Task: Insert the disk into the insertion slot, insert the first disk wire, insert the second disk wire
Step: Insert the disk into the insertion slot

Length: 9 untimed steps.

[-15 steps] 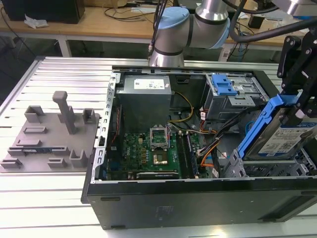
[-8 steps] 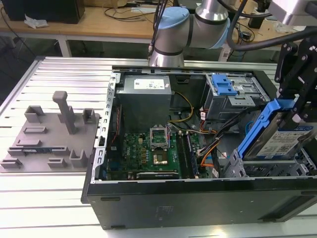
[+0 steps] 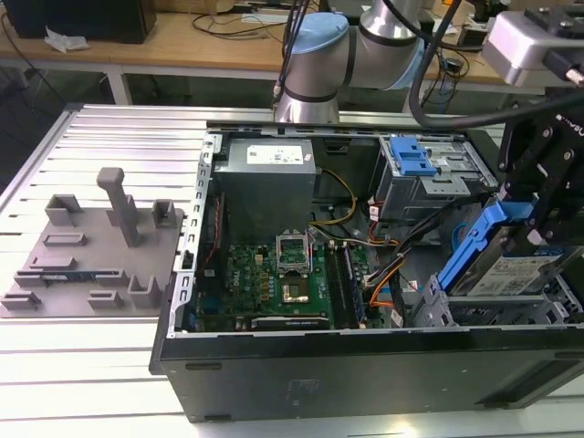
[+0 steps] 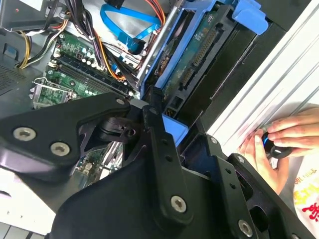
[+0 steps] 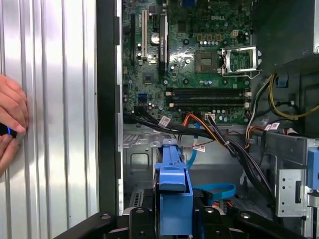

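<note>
The gripper is clamped on the disk. It holds the disk tilted, blue frame uppermost, just above the slot at the end of the case on the exterior view's right. The disk is not yet seated. Expect a jam if it goes down at this tilt, because a frame corner is likely to catch the slot's rim and twist the disk in the grip. Check the cables inside the case just beside the slot. The black and orange bundle lies near enough to be pinched or dragged under the frame. The blue cable loops on the case floor below the disk and carries the same risk. Keep your hand back. It rests on the table just outside the case wall, around a small dark object, near enough that a sideways move of the arm could strike it. The table is ribbed bare metal and no clamp on the case is visible, so a hard push may shift the case. A grey fixture plate lies on the table well apart from the case, on the exterior view's left. Beyond the case stands a wooden bench strewn with loose leads.
</note>
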Tool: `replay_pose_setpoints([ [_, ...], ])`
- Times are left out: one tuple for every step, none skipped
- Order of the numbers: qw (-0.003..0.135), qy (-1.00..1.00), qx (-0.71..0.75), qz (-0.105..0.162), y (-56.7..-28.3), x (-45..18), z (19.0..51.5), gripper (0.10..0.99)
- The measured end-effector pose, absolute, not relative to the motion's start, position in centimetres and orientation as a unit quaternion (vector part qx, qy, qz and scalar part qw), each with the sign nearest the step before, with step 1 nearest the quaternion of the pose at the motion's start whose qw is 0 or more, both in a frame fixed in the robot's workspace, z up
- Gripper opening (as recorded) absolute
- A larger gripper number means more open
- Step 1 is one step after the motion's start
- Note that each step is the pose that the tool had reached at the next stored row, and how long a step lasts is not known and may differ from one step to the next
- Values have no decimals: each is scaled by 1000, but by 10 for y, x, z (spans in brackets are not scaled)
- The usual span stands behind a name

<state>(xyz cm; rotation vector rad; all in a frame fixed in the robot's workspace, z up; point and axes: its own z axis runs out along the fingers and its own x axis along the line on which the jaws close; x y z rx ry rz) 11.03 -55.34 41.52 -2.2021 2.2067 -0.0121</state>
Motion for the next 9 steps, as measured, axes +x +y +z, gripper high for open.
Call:
replay_pose_setpoints([
  [12, 708, -706, -4, -554, 110, 413, 369],
  [12, 708, -706, -4, -554, 110, 412, 380],
  [12, 708, -706, -4, -555, 110, 411, 380],
  [12, 708, -706, -4, -555, 110, 411, 439],
  [12, 708, -706, -4, -555, 110, 411, 506],
  [12, 708, -706, -4, -555, 110, 411, 506],
  [12, 708, -706, -4, -555, 110, 411, 506],
  [12, 708, -706, -4, -555, 110, 411, 506],
  [12, 708, -706, -4, -555, 110, 411, 506],
])
